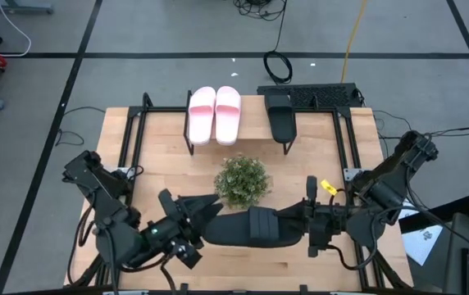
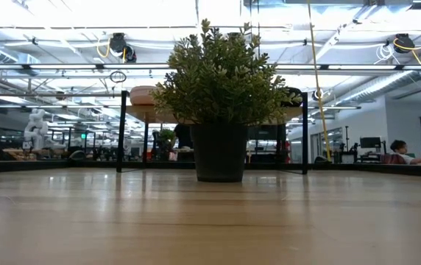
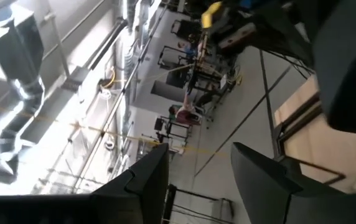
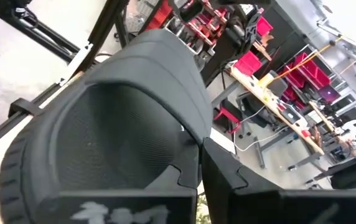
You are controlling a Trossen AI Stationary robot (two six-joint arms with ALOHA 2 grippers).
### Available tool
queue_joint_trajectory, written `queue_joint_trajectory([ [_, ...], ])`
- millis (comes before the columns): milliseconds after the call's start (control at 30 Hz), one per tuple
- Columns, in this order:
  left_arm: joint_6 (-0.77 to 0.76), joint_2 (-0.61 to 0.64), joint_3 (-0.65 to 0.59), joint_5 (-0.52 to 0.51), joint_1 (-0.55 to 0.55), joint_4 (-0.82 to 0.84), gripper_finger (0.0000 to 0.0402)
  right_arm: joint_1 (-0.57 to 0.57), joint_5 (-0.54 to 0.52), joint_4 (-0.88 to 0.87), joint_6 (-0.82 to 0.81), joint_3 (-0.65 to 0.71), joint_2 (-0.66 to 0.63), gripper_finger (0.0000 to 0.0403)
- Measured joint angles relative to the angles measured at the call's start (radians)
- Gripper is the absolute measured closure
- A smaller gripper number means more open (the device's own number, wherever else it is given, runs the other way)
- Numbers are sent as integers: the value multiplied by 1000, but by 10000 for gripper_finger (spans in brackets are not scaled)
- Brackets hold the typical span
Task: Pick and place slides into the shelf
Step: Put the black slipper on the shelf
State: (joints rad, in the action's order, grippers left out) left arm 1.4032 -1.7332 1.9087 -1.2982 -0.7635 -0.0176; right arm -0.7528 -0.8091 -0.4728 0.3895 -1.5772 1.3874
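A black slide (image 1: 251, 227) hangs in the air over the near part of the table, lengthwise left to right, just in front of the plant (image 1: 241, 180). My right gripper (image 1: 304, 223) is shut on its right end. My left gripper (image 1: 208, 210) stands open at the slide's left end; the left wrist view shows nothing between its fingers (image 3: 147, 180) and the slide (image 3: 346, 62) off to one side. On the shelf (image 1: 169, 123) at the far edge rest a pink pair (image 1: 214, 115) and another black slide (image 1: 281, 119), soles down. My right gripper pinches the sole's edge (image 4: 187, 146) at the black slide's right end between its two fingers (image 4: 240, 193). The fingers come about level from the table's right and lie along the slide. The slide is lifted clear of the table, its footbed (image 4: 116, 130) facing the wrist camera.
The potted plant (image 2: 221, 96) stands mid-table between the held slide and the shelf (image 2: 140, 110). Black rails run along both sides of the table. A black keyboard (image 1: 321, 94) lies behind the shelf. Bare wood (image 1: 177, 164) lies left of the plant.
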Motion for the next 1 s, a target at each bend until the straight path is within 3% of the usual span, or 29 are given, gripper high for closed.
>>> queue_joint_trajectory([
  [233, -129, -2, 0, 96, 14, 179, 220, 0, 7, 15, 19, 0, 1, 403],
  [400, -169, -3, 0, 186, 24, 257, 220, 7, 83, 20, 2, 0, 0, 403],
  [633, -171, -3, 0, 274, 28, 278, 220, 34, 132, 35, -30, 0, 0, 403],
  [1000, -256, -3, 0, 493, 83, 343, 220, 94, 184, 34, -17, 0, -1, 403],
])
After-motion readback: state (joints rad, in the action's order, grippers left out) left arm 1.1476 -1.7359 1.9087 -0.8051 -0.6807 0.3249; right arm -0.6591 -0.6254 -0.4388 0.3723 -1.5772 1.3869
